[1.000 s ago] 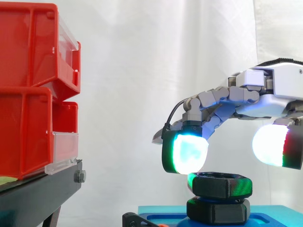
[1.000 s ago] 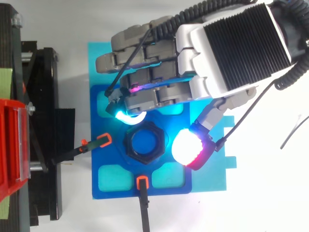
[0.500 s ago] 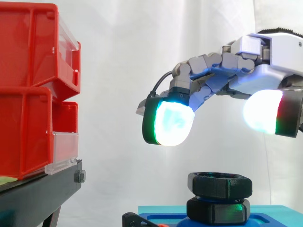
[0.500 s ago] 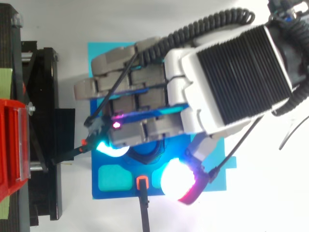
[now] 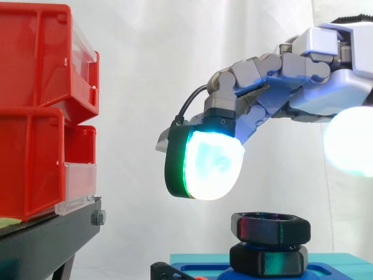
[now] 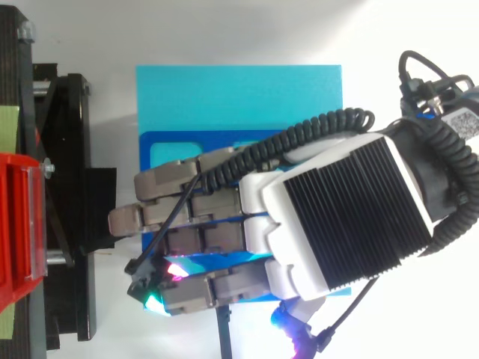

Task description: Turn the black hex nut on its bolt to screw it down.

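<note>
The hand (image 5: 303, 76) hovers released, fingers loosely arched, grasping nothing. The black hex nut (image 5: 270, 227) sits raised above the blue fixture (image 5: 338, 265), at six o'clock beneath the fingers, untouched.

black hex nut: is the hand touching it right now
No, in the side view the hand hangs above the black hex nut, with a clear gap below its glowing fingertips.

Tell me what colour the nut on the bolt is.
Black. The hex nut shows best in the side view.
</note>
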